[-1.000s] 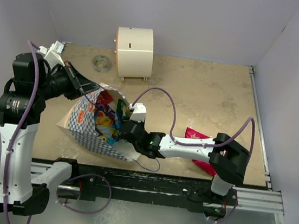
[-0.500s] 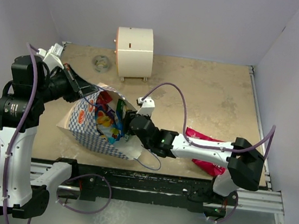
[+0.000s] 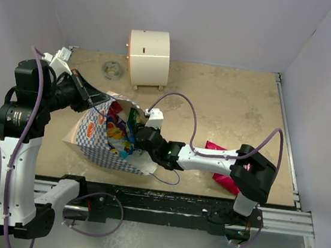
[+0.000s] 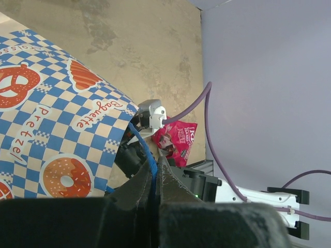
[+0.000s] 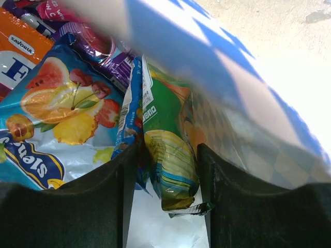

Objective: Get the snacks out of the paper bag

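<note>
The blue-and-white checkered paper bag (image 3: pixel 94 136) lies tilted on the table, its mouth facing right. My left gripper (image 3: pixel 93 98) is shut on the bag's thin blue cord handle (image 4: pixel 145 150) and holds the top edge up. My right gripper (image 3: pixel 135 137) is inside the bag's mouth, open, with its jaws on either side of a green packet (image 5: pixel 165 113). Beside it lie a blue fruit-print packet (image 5: pixel 57 119), an orange packet (image 5: pixel 20 44) and a purple one (image 5: pixel 98 49). A red packet (image 3: pixel 217 147) lies on the table to the right, partly under my right arm, and shows in the left wrist view (image 4: pixel 176 139).
A cream cylindrical box (image 3: pixel 148 57) stands at the back. A small round object (image 3: pixel 111 68) lies to its left. Grey walls close in on three sides. A metal rail (image 3: pixel 204 204) runs along the near edge.
My right arm's elbow swung right and back again; its gripper stayed at the bag's mouth and now sits a little deeper. My left gripper has kept its hold on the handle.
</note>
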{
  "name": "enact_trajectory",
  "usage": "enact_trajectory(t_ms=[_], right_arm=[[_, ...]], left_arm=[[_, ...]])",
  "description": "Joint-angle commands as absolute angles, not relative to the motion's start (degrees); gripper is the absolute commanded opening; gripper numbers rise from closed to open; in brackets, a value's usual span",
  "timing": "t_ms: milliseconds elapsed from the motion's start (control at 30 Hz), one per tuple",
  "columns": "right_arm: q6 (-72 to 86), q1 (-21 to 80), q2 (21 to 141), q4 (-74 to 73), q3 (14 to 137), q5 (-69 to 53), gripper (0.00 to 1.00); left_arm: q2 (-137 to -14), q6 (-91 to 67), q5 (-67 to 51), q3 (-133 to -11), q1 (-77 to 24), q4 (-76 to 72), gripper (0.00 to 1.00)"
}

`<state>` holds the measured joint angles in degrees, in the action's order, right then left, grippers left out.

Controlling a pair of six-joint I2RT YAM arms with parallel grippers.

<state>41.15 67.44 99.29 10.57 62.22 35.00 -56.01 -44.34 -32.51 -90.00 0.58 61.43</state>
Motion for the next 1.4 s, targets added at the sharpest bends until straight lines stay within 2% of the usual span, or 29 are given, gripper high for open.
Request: enact_trajectory(t_ms=[0, 100, 267, 367, 533, 800, 1067, 1200, 1367], right_arm=[[39.2, 67.0, 98.6, 11.1, 65.9, 34.7, 0.49], [37.2, 67.0, 96.8, 10.8, 66.5, 34.2, 0.41], [34.9, 67.0, 94.8, 10.9, 67.2, 31.6, 0.11], [33.3, 67.0, 93.4, 10.5, 67.9, 29.4, 0.04], [31.2, 67.0, 88.9, 9.3, 69.0, 26.2, 0.00], [28.4, 67.0, 78.5, 5.8, 66.6, 19.5, 0.00], [24.4, 67.0, 61.8, -1.9, 60.3, 15.4, 0.00], [25.0, 67.0, 53.5, -8.9, 59.2, 22.2, 0.00], [28.1, 67.0, 48.6, -18.7, 59.5, 39.4, 0.00]], left_arm=[[-56.2, -43.3, -31.9, -92.0, 0.4, 59.6, 0.00], [-56.3, -43.1, -31.7, -92.0, 0.4, 59.6, 0.00], [-55.9, -42.8, -30.8, -91.7, 0.4, 59.8, 0.00], [-55.8, -42.7, -30.4, -91.5, 0.4, 59.7, 0.00], [-55.4, -41.8, -28.7, -91.8, 0.4, 60.4, 0.00], [-55.3, -40.4, -26.8, -92.1, 0.4, 60.2, 0.00], [-55.1, -39.1, -24.9, -91.6, 0.4, 59.4, 0.00], [-54.7, -38.3, -23.6, -91.5, 0.4, 59.2, 0.00], [-54.2, -38.3, -23.8, -90.9, 0.4, 59.1, 0.00]])
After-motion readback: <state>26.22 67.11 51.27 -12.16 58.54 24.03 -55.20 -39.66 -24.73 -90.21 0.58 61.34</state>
